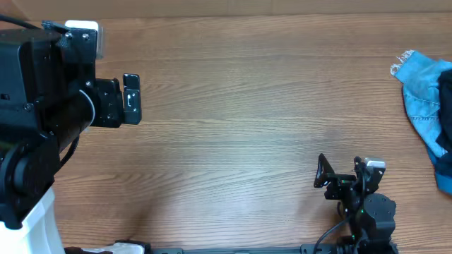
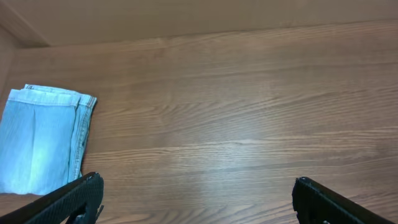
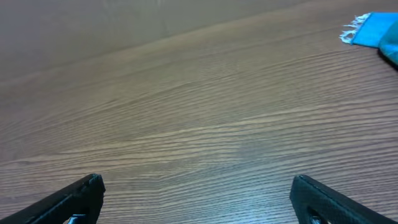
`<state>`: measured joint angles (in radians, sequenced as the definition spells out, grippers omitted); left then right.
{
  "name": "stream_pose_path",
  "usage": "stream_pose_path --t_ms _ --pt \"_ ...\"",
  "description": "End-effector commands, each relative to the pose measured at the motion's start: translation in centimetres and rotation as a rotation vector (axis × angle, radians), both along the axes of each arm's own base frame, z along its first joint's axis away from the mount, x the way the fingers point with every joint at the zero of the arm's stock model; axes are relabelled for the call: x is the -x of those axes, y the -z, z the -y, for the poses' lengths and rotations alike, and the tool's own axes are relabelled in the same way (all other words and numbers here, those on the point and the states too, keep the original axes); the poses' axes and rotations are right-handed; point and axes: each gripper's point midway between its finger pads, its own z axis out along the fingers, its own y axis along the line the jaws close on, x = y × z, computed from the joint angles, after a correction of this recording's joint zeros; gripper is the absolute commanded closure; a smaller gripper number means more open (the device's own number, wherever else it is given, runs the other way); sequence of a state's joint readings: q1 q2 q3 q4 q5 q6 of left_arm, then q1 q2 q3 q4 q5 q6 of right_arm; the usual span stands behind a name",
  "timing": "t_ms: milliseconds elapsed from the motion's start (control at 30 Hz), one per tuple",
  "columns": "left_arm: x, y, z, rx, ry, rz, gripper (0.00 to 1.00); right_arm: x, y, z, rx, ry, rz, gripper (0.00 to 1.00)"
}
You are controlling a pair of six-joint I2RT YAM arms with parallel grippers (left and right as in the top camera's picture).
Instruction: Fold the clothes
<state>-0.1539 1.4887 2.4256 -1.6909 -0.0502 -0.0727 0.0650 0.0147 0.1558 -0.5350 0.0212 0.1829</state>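
Note:
A folded pale light-blue pair of jeans lies on the table at the left of the left wrist view; in the overhead view it is hidden by the left arm. A crumpled heap of medium-blue denim with frayed white edges lies at the table's right edge, and its corner shows in the right wrist view. My left gripper is open and empty over bare wood, to the right of the folded jeans. My right gripper is open and empty near the front edge, well left of the heap.
The wooden table spans the view, with a raised wall along its back. The bulky left arm fills the left side. A white part of the left arm shows at the front edge.

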Motion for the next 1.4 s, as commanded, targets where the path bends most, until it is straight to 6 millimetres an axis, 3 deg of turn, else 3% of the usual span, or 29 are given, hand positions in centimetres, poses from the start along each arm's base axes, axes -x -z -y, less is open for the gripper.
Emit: stream_pose_path --t_ms 0,400,500,600,700,767,867,1233,1367 --pt "-0.2 0.1 0.0 0.000 -0.010 -0.005 0.00 0.0 0.1 0.0 -0.007 0.001 0.006 0.00" --pt "-0.4 0.2 -0.6 -0.029 -0.029 -0.005 0.00 0.0 0.1 0.0 -0.007 0.001 0.006 0.00" --pt "-0.4 1.4 -0.6 -0.040 -0.029 -0.044 0.00 0.0 0.1 0.0 -0.007 0.000 0.006 0.00" --pt "-2.5 2.0 -0.6 -0.046 -0.036 0.024 0.00 0.0 0.1 0.0 -0.007 0.000 0.006 0.00" --pt "-5.5 3.2 1.6 0.021 0.050 0.165 0.00 0.0 0.1 0.0 -0.007 0.000 0.006 0.00" --pt "-6.1 4.8 2.9 0.044 0.132 0.250 0.00 0.0 0.1 0.0 -0.007 0.001 0.006 0.00" --pt "-5.3 7.4 3.0 0.046 0.148 0.300 0.00 0.0 0.1 0.0 -0.007 0.001 0.006 0.00" --pt "3.2 19.5 1.6 -0.033 0.202 0.366 0.00 0.0 0.1 0.0 -0.007 0.000 0.006 0.00" --pt "4.6 23.5 1.4 -0.040 0.208 0.385 0.00 0.0 0.1 0.0 -0.007 0.001 0.006 0.00"
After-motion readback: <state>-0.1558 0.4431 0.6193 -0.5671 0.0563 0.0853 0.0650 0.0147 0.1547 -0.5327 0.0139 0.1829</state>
